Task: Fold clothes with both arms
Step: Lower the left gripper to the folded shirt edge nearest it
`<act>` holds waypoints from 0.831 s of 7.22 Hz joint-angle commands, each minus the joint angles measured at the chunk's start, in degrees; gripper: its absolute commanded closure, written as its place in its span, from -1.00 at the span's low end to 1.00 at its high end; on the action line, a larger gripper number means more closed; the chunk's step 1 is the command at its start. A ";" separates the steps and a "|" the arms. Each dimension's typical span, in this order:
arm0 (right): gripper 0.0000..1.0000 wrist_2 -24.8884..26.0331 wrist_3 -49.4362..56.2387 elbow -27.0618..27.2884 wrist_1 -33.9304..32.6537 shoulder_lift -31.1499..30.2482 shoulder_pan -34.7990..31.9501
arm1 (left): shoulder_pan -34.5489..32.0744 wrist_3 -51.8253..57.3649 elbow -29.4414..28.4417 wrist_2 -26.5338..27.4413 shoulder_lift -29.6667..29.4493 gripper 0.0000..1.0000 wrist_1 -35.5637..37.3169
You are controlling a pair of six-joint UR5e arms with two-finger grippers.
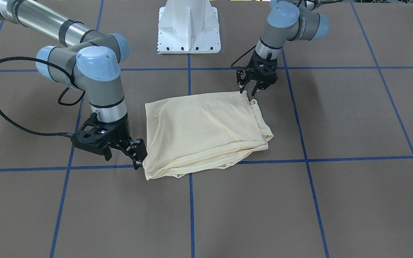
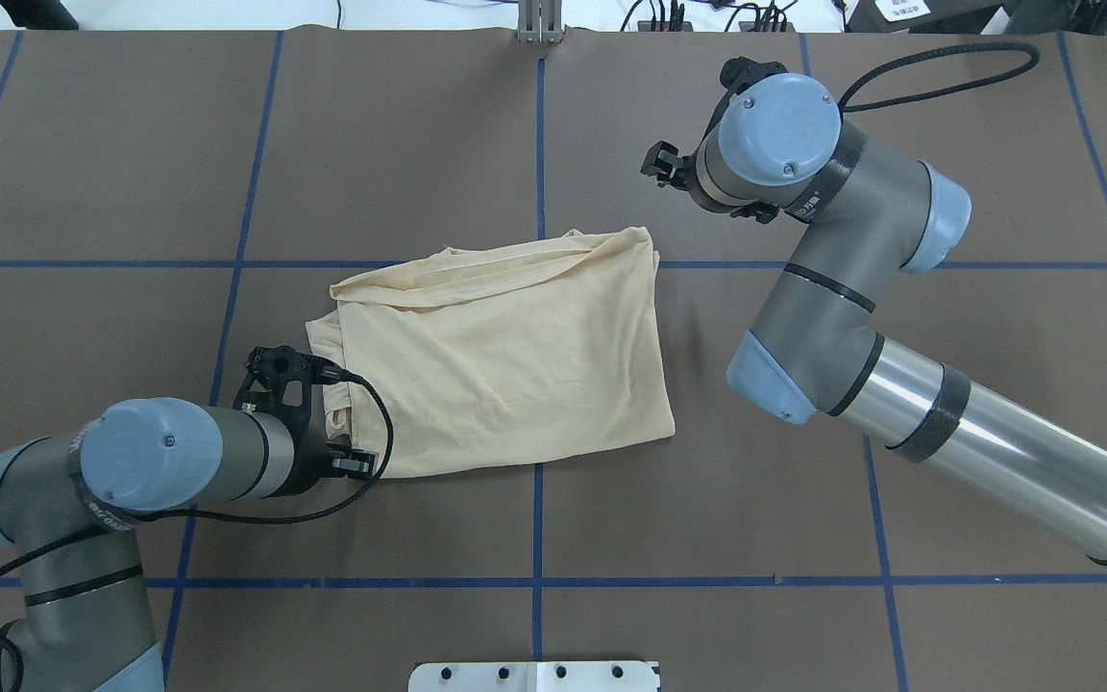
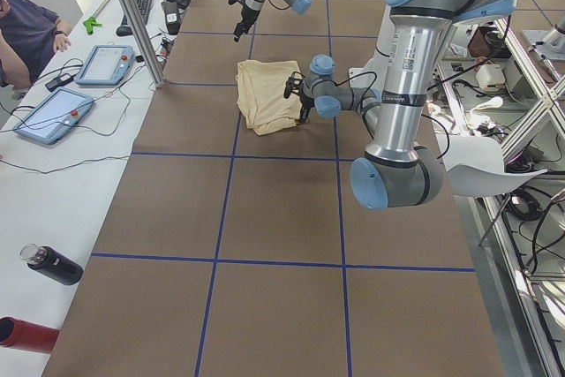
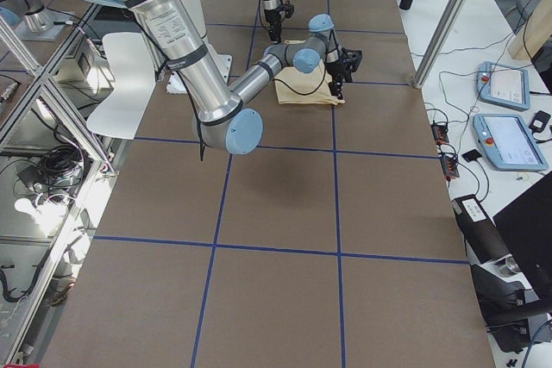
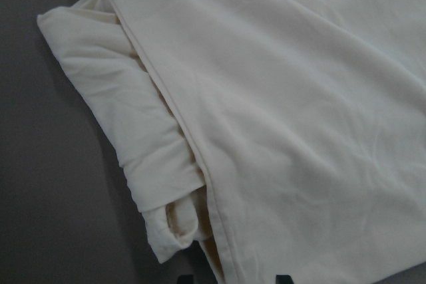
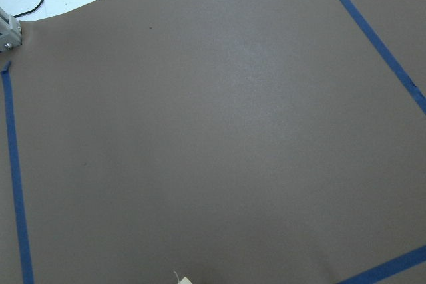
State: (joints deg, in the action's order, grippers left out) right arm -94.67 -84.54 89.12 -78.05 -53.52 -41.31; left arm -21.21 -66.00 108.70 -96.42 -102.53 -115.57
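My left tool (image 1: pixel 248 90) hangs spread open just above one corner of the shirt (image 1: pixel 203 130), gripping nothing. The pale cream shirt lies folded into a rough rectangle in the middle of the brown surface (image 1: pixel 317 215), across the blue tape lines (image 1: pixel 191 215), with bunched layers showing along one side. My right tool (image 1: pixel 140 157) hangs higher near the opposite corner, beside the cloth edge, fingers apart and empty.
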 commanded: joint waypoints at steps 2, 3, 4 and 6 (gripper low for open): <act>-1.00 0.01 -0.10 0.00 0.00 -0.01 0.09 | 1.43 -0.09 -0.06 0.00 -0.04 0.13 0.00; -1.00 0.01 -0.01 0.00 0.00 -0.09 0.09 | 1.52 -0.18 -0.06 -0.08 -0.04 0.26 0.00; -1.00 0.01 -0.01 0.00 0.00 -0.18 0.09 | 1.52 -0.27 -0.06 -0.09 -0.13 0.54 0.00; -1.00 0.01 -0.10 0.09 0.09 -0.10 0.17 | 1.52 -0.18 0.03 -0.09 -0.04 1.00 -0.01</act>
State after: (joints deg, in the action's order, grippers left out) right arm -94.66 -84.61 89.18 -77.99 -53.66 -41.19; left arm -19.68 -66.24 108.68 -96.50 -102.63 -115.61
